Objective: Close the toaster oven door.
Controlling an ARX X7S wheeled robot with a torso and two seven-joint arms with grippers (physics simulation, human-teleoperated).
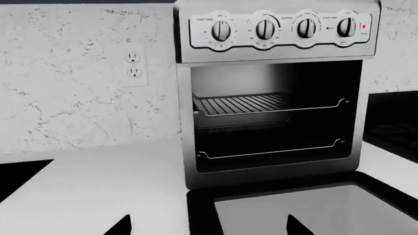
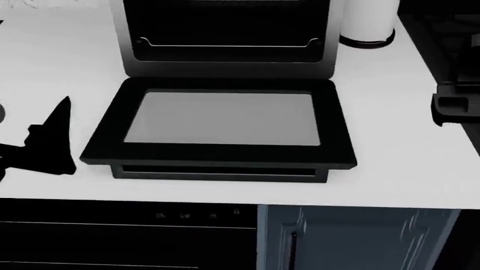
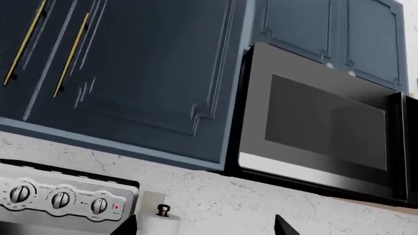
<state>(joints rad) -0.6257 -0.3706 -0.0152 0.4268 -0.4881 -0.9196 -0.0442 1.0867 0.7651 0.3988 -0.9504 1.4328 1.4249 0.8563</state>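
The toaster oven (image 2: 225, 34) stands at the back of the white counter with its cavity open and wire racks (image 1: 245, 104) showing. The toaster oven door (image 2: 221, 118) lies flat on the counter toward me, glass window up, with its handle edge (image 2: 217, 170) nearest the counter's front. My left gripper (image 2: 53, 135) is open and empty, left of the door and apart from it. In the left wrist view its fingertips (image 1: 121, 226) straddle the door's far left corner. My right gripper (image 2: 452, 108) is open and empty at the right, away from the door. Its wrist view shows the oven's knob panel (image 3: 62, 198).
A paper towel roll (image 2: 367, 22) stands right of the oven. A black stove (image 2: 446, 39) lies at the far right. A wall outlet (image 1: 133, 64) is left of the oven. A microwave (image 3: 320, 122) and blue cabinets (image 3: 130, 68) hang above. The counter's front edge (image 2: 225, 197) tops lower cabinets.
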